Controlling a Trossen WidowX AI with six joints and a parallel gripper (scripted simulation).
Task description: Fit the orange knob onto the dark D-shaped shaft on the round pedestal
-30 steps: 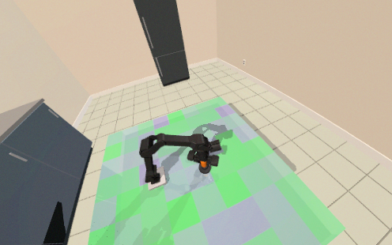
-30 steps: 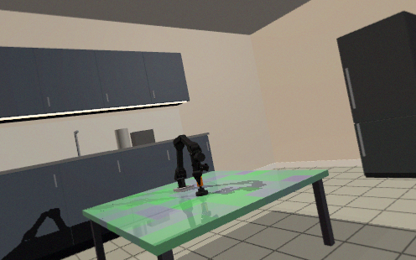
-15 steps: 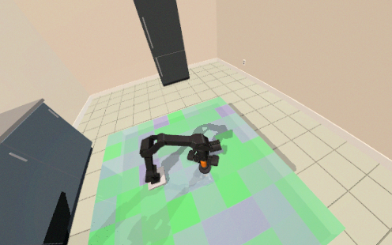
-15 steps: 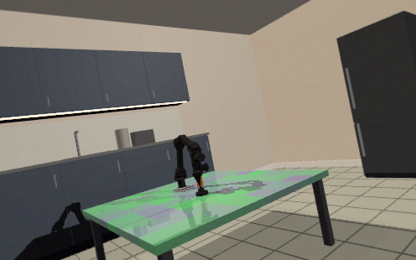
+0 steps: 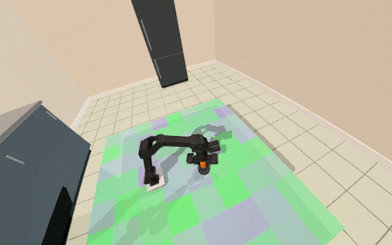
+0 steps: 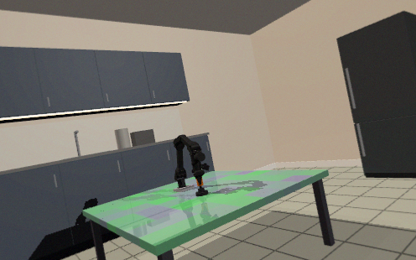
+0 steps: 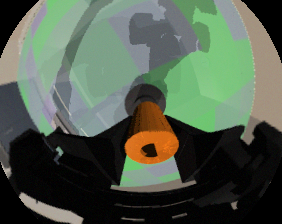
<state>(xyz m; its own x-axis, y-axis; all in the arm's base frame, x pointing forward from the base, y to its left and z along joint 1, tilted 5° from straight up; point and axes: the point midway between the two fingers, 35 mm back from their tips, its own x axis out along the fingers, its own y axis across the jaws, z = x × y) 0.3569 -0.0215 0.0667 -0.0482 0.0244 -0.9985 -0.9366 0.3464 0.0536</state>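
Note:
The orange knob is upright between the fingers of my gripper, which is shut on it. In the wrist view its near end shows a dark, partly cut-off round hole. The dark round pedestal stands on the table directly below the knob. In the exterior view a short dark part shows between the knob and the pedestal's wide base. The shaft's flat side is hidden, and I cannot tell how far the shaft is inside the knob.
The arm's pale base plate lies on the green and violet patterned table. The arm arches from it to the pedestal. A dark fridge and blue-grey cabinets stand beyond the table.

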